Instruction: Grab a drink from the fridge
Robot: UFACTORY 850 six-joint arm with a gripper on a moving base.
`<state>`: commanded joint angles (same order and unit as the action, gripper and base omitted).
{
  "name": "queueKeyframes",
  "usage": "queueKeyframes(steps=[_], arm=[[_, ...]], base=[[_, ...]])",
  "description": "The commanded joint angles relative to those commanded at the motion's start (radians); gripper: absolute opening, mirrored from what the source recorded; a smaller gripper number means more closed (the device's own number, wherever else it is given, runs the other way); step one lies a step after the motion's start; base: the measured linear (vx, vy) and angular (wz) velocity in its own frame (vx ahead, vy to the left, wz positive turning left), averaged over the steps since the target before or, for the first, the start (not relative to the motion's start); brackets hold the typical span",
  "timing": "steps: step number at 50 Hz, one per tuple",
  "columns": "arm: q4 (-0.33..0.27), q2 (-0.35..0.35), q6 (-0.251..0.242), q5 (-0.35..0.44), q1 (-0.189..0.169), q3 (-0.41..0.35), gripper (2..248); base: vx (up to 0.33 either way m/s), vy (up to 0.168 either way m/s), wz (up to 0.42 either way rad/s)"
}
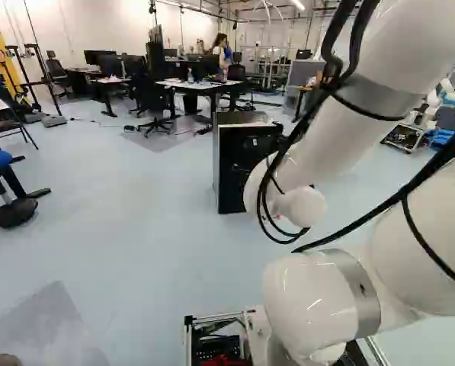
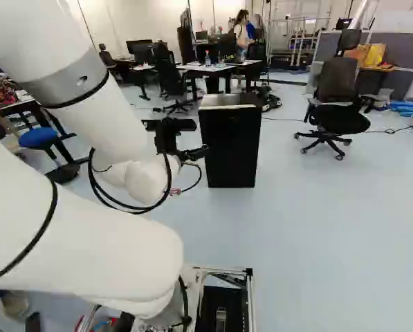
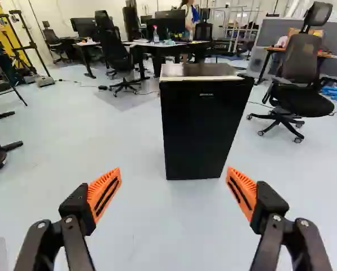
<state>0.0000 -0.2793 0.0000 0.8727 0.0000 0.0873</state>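
From behind my arm (image 1: 345, 145), one base view looks from its left, one from its right, both ahead and slightly down across the floor (image 1: 151, 252). My wrist view looks along my fingers (image 3: 103, 195), nearest the fridge (image 3: 205, 124). All three share it and the desk (image 1: 174, 85) toward the floor's far edge; wrist and right share the office chair (image 3: 303, 62).
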Motion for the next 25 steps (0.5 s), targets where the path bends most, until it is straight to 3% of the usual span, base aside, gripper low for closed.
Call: queueKeyframes(steps=[25], arm=[[0.000, 0.000, 0.000, 0.000, 0.000, 0.000, 247]], base=[[0.000, 0.000, 0.000]])
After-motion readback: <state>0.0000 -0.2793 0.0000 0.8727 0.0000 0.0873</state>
